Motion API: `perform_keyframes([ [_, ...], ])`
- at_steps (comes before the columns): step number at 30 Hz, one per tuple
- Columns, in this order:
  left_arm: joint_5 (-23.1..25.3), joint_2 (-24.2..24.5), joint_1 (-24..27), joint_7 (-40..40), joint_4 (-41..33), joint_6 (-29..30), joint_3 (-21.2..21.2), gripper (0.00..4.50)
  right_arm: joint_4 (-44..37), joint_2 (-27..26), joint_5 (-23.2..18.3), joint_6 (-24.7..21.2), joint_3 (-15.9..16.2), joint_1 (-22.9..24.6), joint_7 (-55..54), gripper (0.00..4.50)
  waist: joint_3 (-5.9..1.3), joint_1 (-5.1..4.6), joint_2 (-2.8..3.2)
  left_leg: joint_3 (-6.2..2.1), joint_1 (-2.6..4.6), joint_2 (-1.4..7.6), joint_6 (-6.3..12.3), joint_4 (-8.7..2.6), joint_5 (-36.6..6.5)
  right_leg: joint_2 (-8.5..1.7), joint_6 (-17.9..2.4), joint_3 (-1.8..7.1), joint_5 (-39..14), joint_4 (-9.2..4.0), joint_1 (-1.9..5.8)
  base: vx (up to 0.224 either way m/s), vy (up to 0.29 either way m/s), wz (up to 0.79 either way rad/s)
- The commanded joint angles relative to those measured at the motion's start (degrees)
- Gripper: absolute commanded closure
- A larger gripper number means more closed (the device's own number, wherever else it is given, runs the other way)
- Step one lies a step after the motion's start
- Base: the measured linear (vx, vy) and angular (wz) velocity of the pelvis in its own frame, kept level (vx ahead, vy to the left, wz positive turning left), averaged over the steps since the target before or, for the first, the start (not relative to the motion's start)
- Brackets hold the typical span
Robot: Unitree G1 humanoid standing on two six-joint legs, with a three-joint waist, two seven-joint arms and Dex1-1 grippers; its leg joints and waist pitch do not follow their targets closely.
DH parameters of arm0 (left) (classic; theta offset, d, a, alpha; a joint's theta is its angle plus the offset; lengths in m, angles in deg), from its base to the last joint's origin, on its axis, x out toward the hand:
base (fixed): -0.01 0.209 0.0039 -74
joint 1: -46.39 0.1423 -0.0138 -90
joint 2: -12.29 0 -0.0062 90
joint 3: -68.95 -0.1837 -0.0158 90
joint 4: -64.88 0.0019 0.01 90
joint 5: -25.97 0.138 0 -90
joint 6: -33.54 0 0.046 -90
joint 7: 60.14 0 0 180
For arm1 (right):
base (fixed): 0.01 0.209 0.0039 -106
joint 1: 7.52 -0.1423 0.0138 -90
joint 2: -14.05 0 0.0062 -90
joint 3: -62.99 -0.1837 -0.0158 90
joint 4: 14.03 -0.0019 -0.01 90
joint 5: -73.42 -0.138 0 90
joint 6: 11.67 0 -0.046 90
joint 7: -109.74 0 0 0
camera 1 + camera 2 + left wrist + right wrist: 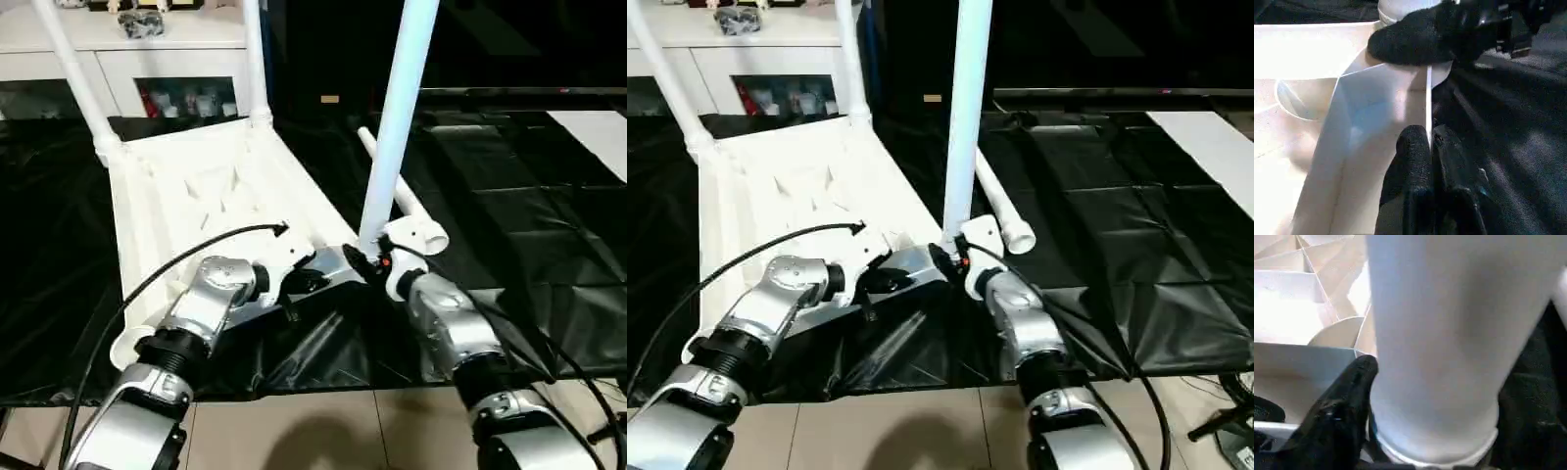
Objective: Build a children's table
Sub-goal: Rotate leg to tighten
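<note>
Black sheeting [509,176] under upturned tabletop [206,196], white cabinet [118,59] seen upper left.
Rim is pinched by left gripper [1422,142]; upright leg [397,127] is clasped by right gripper [377,257] at centre.

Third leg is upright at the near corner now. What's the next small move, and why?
Probably press the leg straight down into the socket. The right gripper holds its base at the tabletop's near corner, the left gripper pinches the rim there, and seating isn't visible.

2 silver forearms, angled inward, black grippers nearly meeting. Left gripper [1422,152]: fingers pinched together. Right gripper [1415,431]: fingers spread apart, 1 black finger [1342,406] visible.
</note>
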Motion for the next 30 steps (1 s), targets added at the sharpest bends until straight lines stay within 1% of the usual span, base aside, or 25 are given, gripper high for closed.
perform_keyframes([
  [1, -0.24, -2.20, -0.04, 2.27, -1.25, -1.67, -3.83, 4.50, 1.50, -1.52, 0.46, -0.66, 2.91, -0.37, 4.82, 0.80, -2.22, -0.39, 0.22, -1.13, 0.15, 1.24, 1.02, -5.09, -25.92, -2.94, -6.83, 2.02, -27.79, -5.58, 1.33, 0.000, 0.000, 0.00],
  [2, -0.24, -2.20, -0.04, 2.27, -1.25, -1.67, -3.83, 4.50, 1.50, -1.52, 0.46, -0.66, 2.91, -0.37, 4.82, 0.72, -2.30, -0.42, 0.21, -1.08, 0.16, 1.29, 1.05, -5.08, -25.82, -2.92, -7.23, 2.15, -26.71, -5.44, 1.32, 0.000, 0.000, 0.00],
  [4, -1.02, -0.38, 0.96, 5.06, -2.70, -2.96, -3.96, 4.50, 0.62, 1.06, 0.26, 0.56, 3.28, -0.28, 7.76, 0.67, -2.56, -0.18, 0.09, -0.75, 0.15, 1.34, 1.48, -4.98, -23.99, -2.96, -9.34, 2.62, -21.99, -4.91, 1.43, 0.000, 0.000, 0.00],
  [5, -1.45, 0.54, 1.41, 6.74, -3.25, -4.43, -4.06, 4.50, -0.13, 2.27, -0.30, 0.88, 3.66, 0.01, 10.71, 0.67, -2.65, -0.02, 0.11, -0.70, 0.09, 1.38, 1.84, -4.92, -23.13, -3.01, -9.94, 2.71, -20.45, -4.75, 1.59, 0.000, 0.000, 0.00],
  [6, -2.36, 1.69, 2.03, 9.31, -4.02, -5.26, -4.01, 4.50, -1.31, 3.88, -0.81, 1.28, 4.38, 0.53, 14.77, 0.67, -2.83, 0.08, 0.02, -0.48, -0.18, 1.43, 2.83, -4.77, -20.94, -3.03, -11.18, 2.84, -17.27, -4.36, 1.87, 0.000, 0.000, 0.00],
  [7, -2.58, 2.08, 2.20, 10.10, -4.25, -5.43, -4.01, 4.50, -1.73, 4.35, -0.98, 1.31, 4.59, 0.74, 16.14, 0.67, -2.91, 0.26, 0.03, -0.18, -0.12, 1.49, 3.58, -4.58, -19.35, -3.02, -12.19, 2.99, -14.95, -4.14, 1.77, 0.059, -0.023, 0.09],
  [8, -3.21, 3.67, 2.77, 13.18, -4.95, -6.52, -4.11, 4.50, -3.42, 6.26, -1.56, 1.43, 5.56, 1.61, 21.63, 0.67, -2.94, 0.23, -0.04, -0.03, -0.03, 1.43, 3.91, -4.48, -18.68, -2.93, -12.66, 3.02, -14.11, -4.06, 1.73, 0.059, -0.023, 0.09],
  [9, -3.21, 3.67, 2.77, 13.18, -4.95, -6.52, -4.11, 4.50, -3.42, 6.26, -1.56, 1.43, 5.56, 1.61, 21.63, 0.67, -3.24, 0.41, -0.07, -0.06, -0.32, 1.46, 4.75, -4.25, -16.00, -3.03, -13.50, 3.03, -11.02, -3.54, 2.30, 0.070, -0.032, 0.07],
  [10, -3.37, 4.76, 3.03, 15.10, -5.12, -7.14, -4.17, 4.50, -4.36, 7.60, -1.66, 2.20, 6.40, 2.20, 25.13, 0.67, -3.65, 0.59, -0.02, 0.03, -0.60, 1.43, 6.08, -3.95, -11.33, -2.94, -14.57, 2.97, -5.32, -2.84, 2.66, 0.072, -0.038, 0.03],
  [11, -3.43, 5.95, 3.10, 16.87, -4.91, -8.01, -4.18, 4.50, -5.62, 9.09, -2.32, 2.26, 7.26, 2.89, 29.51, 0.67, -3.73, 0.75, 0.05, 0.13, -0.49, 1.51, 6.82, -3.79, -9.19, -2.99, -15.28, 3.00, -2.36, -2.51, 2.61, 0.072, -0.038, 0.03],
  [12, -3.44, 6.77, 3.07, 18.00, -4.63, -8.53, -4.14, 4.50, -6.44, 10.17, -2.77, 2.32, 7.86, 3.35, 32.60, 0.67, -3.92, 1.07, 0.00, 0.24, -0.76, 1.37, 8.44, -3.41, -5.48, -2.84, -16.43, 2.93, 2.77, -1.85, 2.99, 0.053, -0.032, 0.01],
  [13, -3.35, 7.75, 2.81, 19.10, -3.96, -9.11, -4.04, 4.50, -7.13, 11.45, -3.22, 2.41, 8.39, 3.70, 36.13, 0.67, -4.08, 1.72, -0.13, 0.35, -0.86, 1.38, 9.99, -3.07, -2.65, -2.62, -16.81, 2.80, 6.64, -1.36, 3.05, 0.000, 0.000, 0.00],
  [14, -3.33, 7.85, 2.77, 19.21, -3.87, -9.17, -4.03, 4.50, -7.19, 11.59, -3.27, 2.41, 8.43, 3.73, 36.50, 0.67, -4.17, 2.04, -0.08, 0.39, -0.88, 1.33, 10.60, -2.84, -1.45, -2.68, -17.08, 2.78, 8.18, -1.13, 2.99, 0.000, 0.000, 0.00],
  [15, -3.36, 8.89, 2.50, 20.57, -3.33, -9.91, -4.13, 4.50, -7.37, 12.66, -3.72, 2.50, 8.79, 3.70, 39.48, 0.67, -4.02, 2.25, -0.04, 0.40, -0.96, 1.47, 11.45, -2.80, -0.64, -2.75, -17.62, 2.72, 9.04, -0.96, 2.79, 0.000, 0.000, 0.00],
  [16, -3.33, 9.67, 2.27, 21.53, -2.99, -10.44, -4.24, 4.50, -7.22, 13.41, -3.88, 2.85, 9.15, 3.46, 41.55, 0.67, -3.75, 2.48, -0.05, 0.47, -0.91, 1.56, 11.10, -2.86, -2.38, -2.80, -17.45, 2.68, 6.30, -1.15, 2.66, 0.000, 0.000, 0.00],
  [17, -3.42, 10.43, 2.06, 22.54, -2.74, -10.88, -4.36, 4.50, -7.07, 14.13, -4.02, 3.21, 9.55, 3.17, 43.57, 0.67, -3.68, 2.53, -0.06, 0.44, -0.87, 1.62, 10.69, -2.95, -3.69, -2.80, -17.20, 2.61, 4.10, -1.31, 2.68, 0.000, 0.000, 0.00],
  [18, -3.54, 10.72, 1.98, 23.18, -2.62, -11.07, -4.44, 4.50, -7.02, 14.31, -4.05, 3.25, 9.70, 2.98, 44.20, 0.84, -3.62, 2.64, -0.16, 0.45, -0.76, 1.70, 10.12, -3.05, -5.03, -2.86, -16.88, 2.60, 1.81, -1.51, 2.68, 0.000, 0.000, 0.00],
  [19, -3.59, 10.86, 1.95, 23.46, -2.56, -11.16, -4.49, 4.50, -6.99, 14.39, -4.08, 3.27, 9.76, 2.89, 44.49, 0.94, -3.29, 2.87, 0.02, 0.46, -0.54, 1.92, 7.86, -3.43, -8.39, -2.87, -15.91, 2.70, -4.04, -2.00, 2.45, 0.000, 0.000, 0.00],
  [20, -3.70, 11.18, 1.88, 24.03, -2.44, -11.38, -4.64, 4.50, -6.94, 14.51, -4.17, 3.32, 9.85, 2.69, 45.10, 1.01, -3.23, 2.95, 0.01, 0.45, -0.44, 1.94, 7.08, -3.54, -9.43, -2.87, -15.58, 2.75, -5.62, -2.14, 2.40, 0.000, 0.000, 0.00],
  [21, -3.78, 11.56, 1.76, 24.71, -2.29, -11.65, -4.82, 4.50, -6.83, 14.62, -4.29, 3.32, 9.93, 2.32, 45.88, 1.01, -3.06, 2.99, 0.06, 0.41, -0.33, 1.94, 5.68, -3.75, -11.38, -2.82, -14.98, 2.83, -8.32, -2.42, 2.27, 0.000, 0.000, 0.00],
  [23, -3.86, 12.25, 1.46, 26.34, -1.81, -12.38, -5.19, 4.50, -6.62, 14.79, -4.65, 3.08, 10.14, 1.41, 47.63, 1.14, -3.06, 3.03, -0.02, 0.38, -0.10, 1.97, 4.29, -3.91, -12.93, -2.83, -14.34, 2.92, -10.63, -2.62, 2.16, 0.000, 0.000, 0.00],
  [24, -3.90, 12.36, 1.32, 26.89, -1.48, -12.71, -5.20, 4.50, -6.66, 14.82, -4.86, 2.84, 10.22, 1.16, 48.39, 1.27, -3.02, 2.96, -0.05, 0.37, -0.17, 1.95, 3.86, -3.96, -13.35, -2.82, -14.17, 2.98, -10.96, -2.61, 2.17, 0.000, 0.000, 0.00],
  [26, -3.81, 12.50, 1.15, 27.55, -1.05, -13.18, -5.30, 4.50, -6.72, 14.79, -5.01, 2.72, 10.36, 0.88, 49.25, 1.44, -3.14, 3.11, -0.11, 0.43, -0.14, 1.93, 3.85, -3.88, -12.78, -2.84, -14.16, 3.04, -10.16, -2.53, 2.12, 0.000, 0.000, 0.00],
  [28, -3.67, 12.62, 0.99, 27.98, -0.61, -13.61, -5.41, 4.50, -6.63, 14.78, -5.01, 2.77, 10.56, 0.74, 50.13, 1.56, -3.30, 3.27, -0.17, 0.45, -0.17, 1.98, 4.16, -3.80, -11.16, -2.86, -14.55, 3.04, -7.84, -2.21, 2.19, 0.000, 0.000, 0.00],
  [30, -3.66, 12.69, 0.79, 28.26, -0.07, -14.06, -5.45, 4.50, -6.42, 14.81, -5.00, 2.75, 10.70, 0.65, 51.13, 1.65, -3.47, 3.30, -0.23, 0.50, -0.40, 1.84, 4.96, -3.59, -8.90, -2.84, -15.12, 3.00, -4.51, -1.81, 2.38, 0.000, 0.000, 0.00],
])
